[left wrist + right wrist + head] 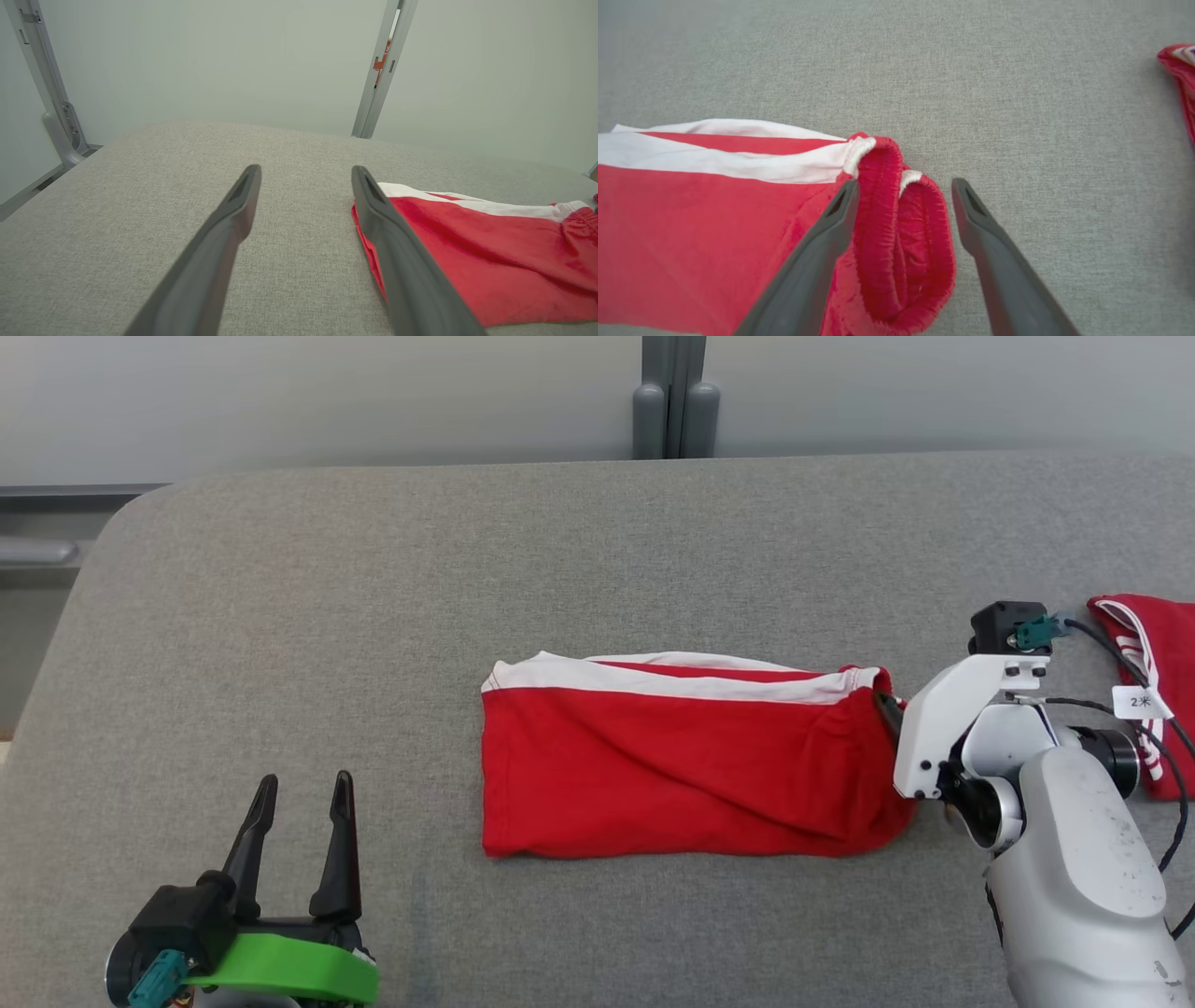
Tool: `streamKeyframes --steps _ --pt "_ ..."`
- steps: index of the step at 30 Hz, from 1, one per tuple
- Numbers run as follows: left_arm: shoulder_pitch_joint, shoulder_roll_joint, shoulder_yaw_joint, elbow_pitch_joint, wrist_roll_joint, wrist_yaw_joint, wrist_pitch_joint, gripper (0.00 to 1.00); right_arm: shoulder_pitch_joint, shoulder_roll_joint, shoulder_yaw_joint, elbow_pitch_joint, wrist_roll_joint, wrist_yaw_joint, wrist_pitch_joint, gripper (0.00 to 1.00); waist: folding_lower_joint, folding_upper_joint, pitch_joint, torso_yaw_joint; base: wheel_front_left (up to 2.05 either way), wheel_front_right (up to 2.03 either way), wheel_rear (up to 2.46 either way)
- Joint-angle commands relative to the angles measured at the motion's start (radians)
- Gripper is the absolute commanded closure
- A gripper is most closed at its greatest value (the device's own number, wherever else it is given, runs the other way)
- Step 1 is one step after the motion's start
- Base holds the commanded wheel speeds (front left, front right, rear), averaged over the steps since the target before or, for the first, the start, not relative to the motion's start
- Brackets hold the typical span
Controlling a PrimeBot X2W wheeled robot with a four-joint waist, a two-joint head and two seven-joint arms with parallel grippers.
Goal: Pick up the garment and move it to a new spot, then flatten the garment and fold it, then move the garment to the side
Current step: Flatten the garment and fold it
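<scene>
Left hand [307, 779]: open, its two dark fingers spread with nothing between them; it sits at the lower left of the head view, over bare table [280, 616] and well apart from the garment.
Right hand [906, 184]: open, not clamped on anything; in the right wrist view its fingers stand either side of the gathered waistband [896, 224]. One finger overlaps the red cloth and the other is over bare grey surface.
Right arm: pale forearm and wrist at the lower right of the head view, reaching toward the garment's right end.
Garment [672, 775]: red, lying folded and fairly flat at the middle of the head view, long side running left to right. Its right end is bunched and creased where the right hand meets it.
White band [672, 683]: runs along the garment's upper edge in the head view, with a thin red strip showing inside it.
Second red cloth [1153, 653]: at the right edge of the head view, apart from the garment, with white stripes.
Tag [1139, 702]: small white label on a dark cable beside the right wrist.
Background: pale wall with a grey post [674, 401] at the top centre of the head view.
</scene>
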Motion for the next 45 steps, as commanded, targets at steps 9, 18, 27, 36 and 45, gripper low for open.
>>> streamKeyframes --steps 9,18,27,36,45 --pt "-0.005 0.014 -0.006 0.002 -0.005 -0.005 -0.003 0.00 0.081 -0.001 -0.017 -0.181 -0.025 0.000 0.018 0.00 0.0001 0.0000 -0.013 0.001 0.00 0.00 0.00" --pt "-0.027 0.010 -0.010 -0.007 -0.007 -0.005 -0.003 0.00 0.126 -0.002 0.018 -0.209 -0.025 0.000 0.063 0.00 0.0001 0.0000 0.016 0.000 0.00 0.00 0.00" --pt "-0.039 0.013 -0.010 -0.005 -0.012 -0.005 -0.003 0.00 0.085 -0.002 -0.027 -0.084 -0.057 0.000 0.000 0.00 0.0001 0.0000 0.045 0.012 0.00 0.00 0.00" --pt "-0.049 0.012 -0.014 -0.008 -0.011 -0.005 -0.003 0.00 0.043 -0.001 -0.027 0.041 -0.009 0.000 -0.049 0.00 0.0001 0.0000 0.063 0.020 0.00 0.00 0.00" --pt "-0.061 0.015 -0.022 0.002 -0.015 -0.005 -0.003 0.00 0.020 0.002 0.011 0.144 0.038 0.000 -0.060 0.00 0.0001 0.0000 0.072 0.024 0.00 0.00 0.00"
